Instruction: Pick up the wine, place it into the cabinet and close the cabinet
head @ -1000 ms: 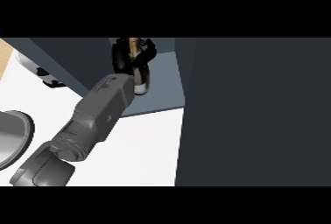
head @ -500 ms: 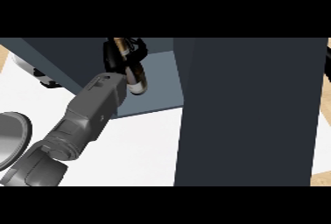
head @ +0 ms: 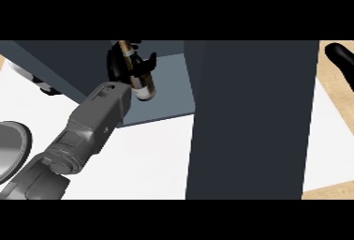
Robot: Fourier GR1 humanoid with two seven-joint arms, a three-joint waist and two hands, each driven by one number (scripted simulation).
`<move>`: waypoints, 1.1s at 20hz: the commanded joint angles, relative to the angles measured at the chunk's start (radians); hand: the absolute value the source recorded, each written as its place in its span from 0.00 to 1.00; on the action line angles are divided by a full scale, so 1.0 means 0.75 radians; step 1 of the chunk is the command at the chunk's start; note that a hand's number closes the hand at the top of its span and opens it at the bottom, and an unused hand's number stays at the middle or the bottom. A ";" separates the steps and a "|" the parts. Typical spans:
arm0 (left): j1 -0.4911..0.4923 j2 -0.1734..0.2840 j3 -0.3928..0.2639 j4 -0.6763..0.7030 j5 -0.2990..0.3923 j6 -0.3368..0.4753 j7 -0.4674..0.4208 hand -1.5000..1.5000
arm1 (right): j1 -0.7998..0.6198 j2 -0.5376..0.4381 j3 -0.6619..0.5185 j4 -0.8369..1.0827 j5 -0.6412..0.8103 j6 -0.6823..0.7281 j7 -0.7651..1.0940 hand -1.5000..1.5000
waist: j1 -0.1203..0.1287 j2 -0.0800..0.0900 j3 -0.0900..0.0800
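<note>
The wine bottle is dark with a white band and a brownish neck. It stands tilted inside the open cabinet, just above the grey-blue shelf. My left hand is curled round the bottle's upper part, and its grey forearm comes in from the lower left. The cabinet's dark door stands open as a wide panel to the right of the bottle. My right hand shows only as a black shape at the top right, beyond the door.
A round metal pan lies on the white counter at the left edge. A small dark and white object sits by the cabinet's left side. Wooden floor shows at the far right.
Everything has slid left in the view. The door's right edge, the floor and my right hand have come into sight. My left hand still holds the bottle inside the cabinet.
</note>
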 commanded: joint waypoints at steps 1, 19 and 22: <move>0.082 0.041 -0.013 0.052 -0.017 -0.037 0.014 0.00 | -0.005 0.020 0.009 -0.022 -0.015 -0.016 0.002 0.00 | 0.010 0.019 -0.012; 0.080 0.054 -0.099 0.003 -0.106 -0.394 -0.013 0.00 | 0.005 -0.009 -0.004 -0.047 -0.021 -0.018 0.031 0.00 | 0.071 -0.027 -0.010; 0.044 0.060 -0.036 -0.087 -0.044 -0.574 -0.044 0.00 | 0.025 0.002 0.012 -0.030 0.018 -0.035 0.029 0.00 | 0.113 -0.043 -0.011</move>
